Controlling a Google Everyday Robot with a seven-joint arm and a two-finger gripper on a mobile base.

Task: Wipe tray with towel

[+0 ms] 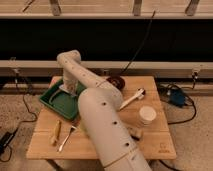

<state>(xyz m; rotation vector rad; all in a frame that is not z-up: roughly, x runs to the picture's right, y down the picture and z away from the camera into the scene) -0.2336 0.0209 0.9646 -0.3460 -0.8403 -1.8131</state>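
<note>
Wooden table (155,142): tray (55,102), cup (147,115), bowl (116,81), cutlery (64,140); gripper (66,89) over tray.

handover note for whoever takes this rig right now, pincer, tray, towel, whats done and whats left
Pincer: down over the back part of the green tray, at the end of the arm that reaches over the table's back left.
Towel: pale cloth under the pincer, lying on the tray floor.
Tray: at the wooden table's left back corner, a little askew.
Done: towel is in the tray, pincer is on it.
Left: how much of the floor has been wiped cannot be told; cover the rest of it, then lift away.
</note>
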